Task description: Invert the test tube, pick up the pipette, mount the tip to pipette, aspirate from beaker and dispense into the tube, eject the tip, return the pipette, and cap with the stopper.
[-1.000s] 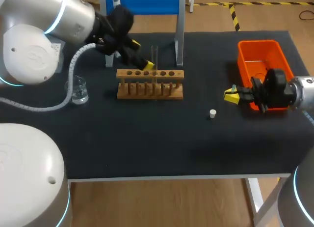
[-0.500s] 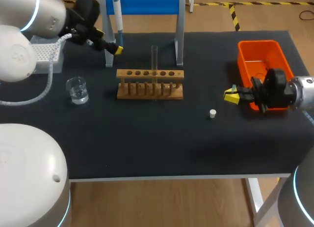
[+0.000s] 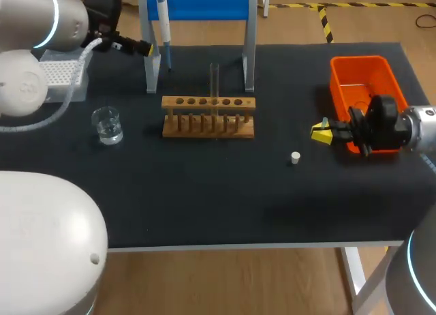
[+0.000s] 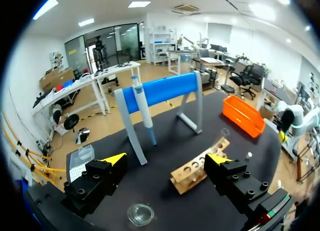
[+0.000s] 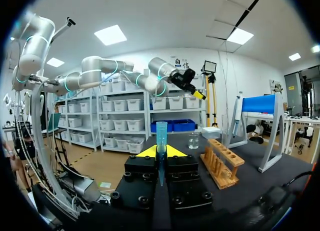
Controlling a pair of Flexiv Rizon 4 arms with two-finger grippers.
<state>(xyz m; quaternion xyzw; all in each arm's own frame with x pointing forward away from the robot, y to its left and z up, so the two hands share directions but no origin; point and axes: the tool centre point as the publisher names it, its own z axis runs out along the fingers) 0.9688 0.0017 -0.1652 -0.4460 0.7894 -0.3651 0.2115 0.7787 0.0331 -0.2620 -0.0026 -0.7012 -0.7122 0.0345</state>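
Our left gripper (image 4: 166, 162) hangs with its jaws wide apart and nothing between them. It is at the far left of the table (image 3: 204, 185), just beside the left post of the blue-barred stand (image 3: 204, 5). The pipette (image 3: 163, 25) hangs from the left end of that bar, ahead of the spread fingers and untouched. In the left wrist view the glass beaker (image 3: 107, 124) sits under the gripper, and the white tip box (image 3: 63, 73) lies at the table's far left edge, near the arm. Our right gripper (image 3: 321, 132) rests at the table's right side, just beside the orange bin (image 3: 357, 58). Its jaws are drawn together and clamped on a blue pipette tip (image 5: 161, 136), which stands upright between the yellow ends. The wooden rack (image 3: 208, 116) stands in the middle of the table, in front of the stand and between our two grippers. The test tube (image 3: 214, 80) stands upright in one of the rack's middle holes. The white stopper (image 3: 295, 157) lies alone on the table between the rack's right end and the right gripper, touching neither.
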